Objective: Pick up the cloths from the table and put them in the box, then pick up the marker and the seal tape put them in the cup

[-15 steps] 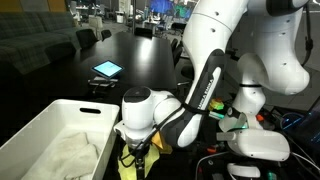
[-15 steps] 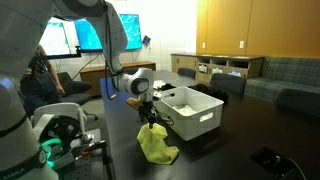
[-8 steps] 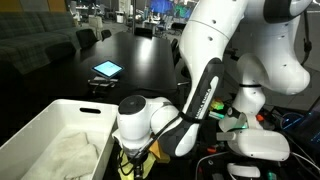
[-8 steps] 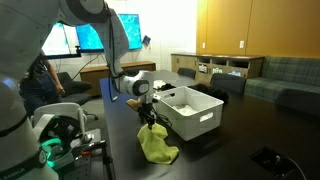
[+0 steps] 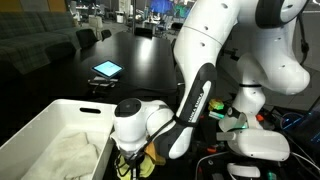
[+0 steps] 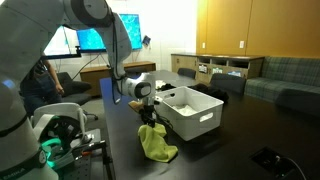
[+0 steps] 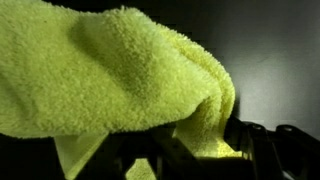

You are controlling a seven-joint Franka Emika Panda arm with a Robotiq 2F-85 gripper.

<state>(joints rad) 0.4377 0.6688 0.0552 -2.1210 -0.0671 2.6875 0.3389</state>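
The yellow cloth (image 6: 158, 146) lies bunched on the dark table beside the white box (image 6: 200, 122). It fills about half of the wrist view (image 7: 110, 70). My gripper (image 6: 150, 122) points down onto the cloth's top, and its fingers are closing on a fold of it from both sides (image 7: 190, 145). Under the arm only a bit of the yellow cloth (image 5: 146, 160) shows, at the gripper (image 5: 130, 165). An off-white cloth (image 5: 70, 155) lies inside the box (image 5: 40, 125). The marker, the seal tape and the cup do not show in any view.
A lit tablet (image 5: 106, 69) lies further back on the table. White robot hardware with cables (image 5: 255, 140) stands close beside my arm. In an exterior view a robot base with a green light (image 6: 55, 140) sits near the table edge.
The gripper has sunk a little onto the yellow cloth and its fingers are closing on a fold. The cloth still rests on the table.
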